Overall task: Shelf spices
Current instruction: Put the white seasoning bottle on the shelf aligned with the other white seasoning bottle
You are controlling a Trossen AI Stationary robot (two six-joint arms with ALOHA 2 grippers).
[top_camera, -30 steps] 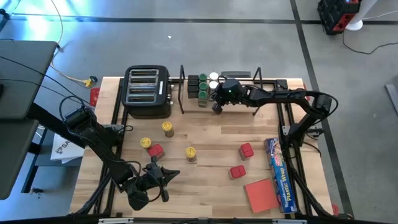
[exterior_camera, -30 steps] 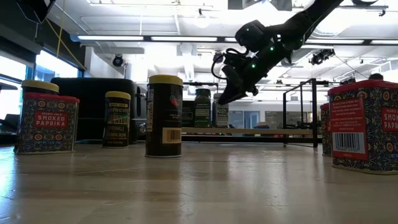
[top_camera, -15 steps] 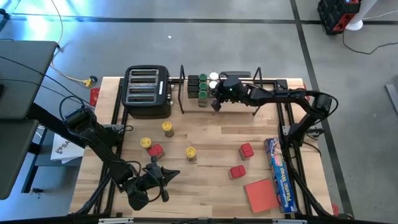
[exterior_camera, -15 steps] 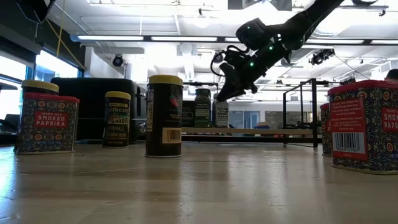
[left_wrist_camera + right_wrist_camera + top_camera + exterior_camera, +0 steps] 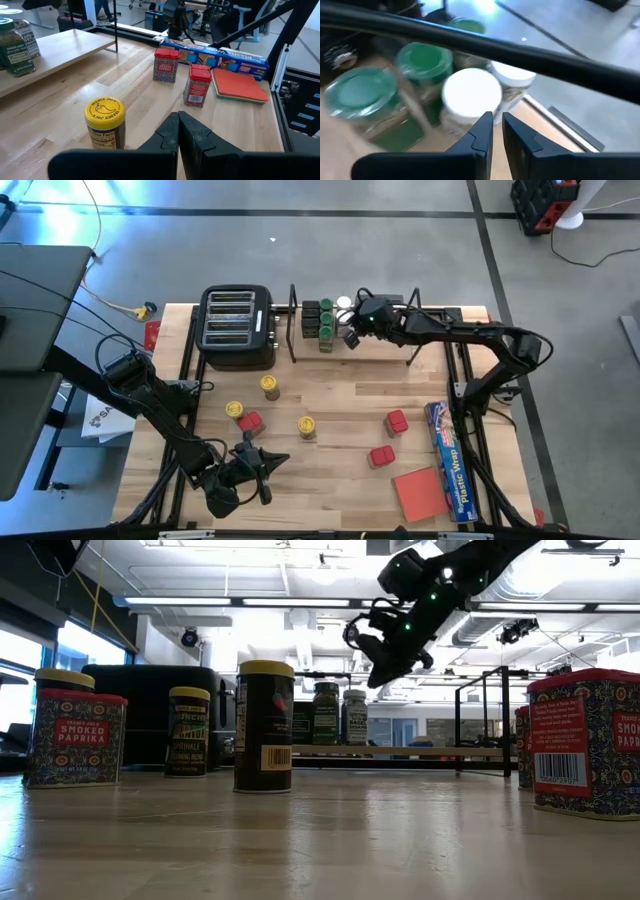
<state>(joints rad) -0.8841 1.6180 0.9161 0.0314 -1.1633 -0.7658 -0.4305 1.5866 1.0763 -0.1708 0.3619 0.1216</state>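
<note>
The shelf [image 5: 385,345] is a black rod rack on a wooden board at the table's far edge. At its left end stand dark square jars [image 5: 310,315], green-lidded jars [image 5: 326,320] and white-lidded jars [image 5: 344,308]. Loose on the table are yellow-lidded jars [image 5: 270,387] [image 5: 306,426] and red tins [image 5: 397,421] [image 5: 381,456]. My right gripper [image 5: 350,338] hovers shut and empty above the white-lidded jar [image 5: 471,95], beside a shelf rod [image 5: 545,60]. My left gripper [image 5: 262,463] waits shut near the table's near left corner, a yellow-lidded jar [image 5: 104,122] in front of it.
A black toaster [image 5: 237,328] stands left of the shelf. A flat red pad [image 5: 420,492] and a long blue plastic-wrap box [image 5: 448,460] lie near the table's right edge. Bare wood lies between the shelf and the loose jars.
My right gripper has risen from beside the white-lidded jar on the shelf and drawn a little toward the far edge, now clear above the jars. The jars on the shelf stand as before.
</note>
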